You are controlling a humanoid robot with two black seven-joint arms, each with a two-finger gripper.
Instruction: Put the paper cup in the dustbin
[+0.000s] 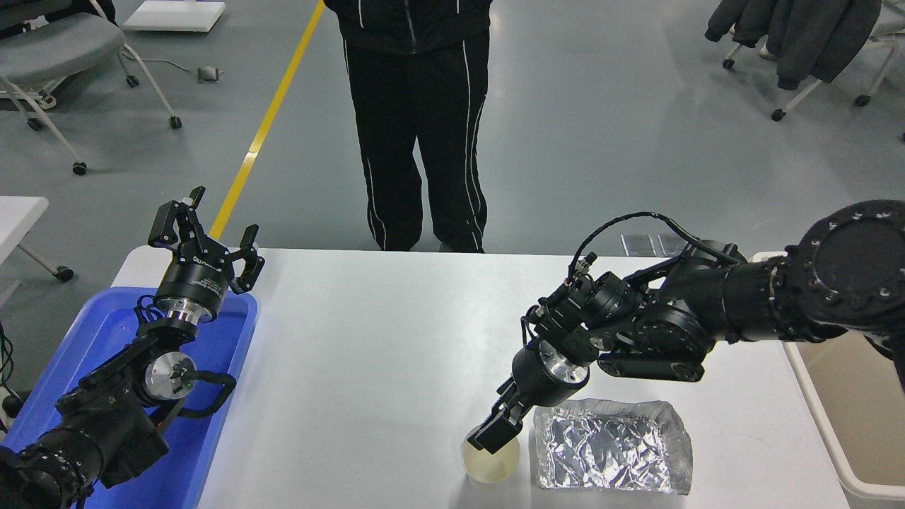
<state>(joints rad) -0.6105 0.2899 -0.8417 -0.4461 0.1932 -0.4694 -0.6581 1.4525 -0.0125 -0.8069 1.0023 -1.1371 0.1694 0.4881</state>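
Observation:
The paper cup [489, 466] stands upright on the white table [382, 353] near its front edge, a small cream-white cup just left of the foil tray. My right gripper [498, 433] points down onto the cup's far rim, its fingers close together on the rim wall. The cup rests on the table. The dustbin [820, 417], a beige bin with a thick rim, stands at the table's right edge, partly hidden behind my right arm. My left gripper [206, 237] is open and parked above the blue tray at the lower left.
A crinkled silver foil tray [611, 444] lies right beside the cup. A blue plastic tray [219, 396] sits at the table's left end under my left arm. A person in black trousers [417, 141] stands at the table's far side.

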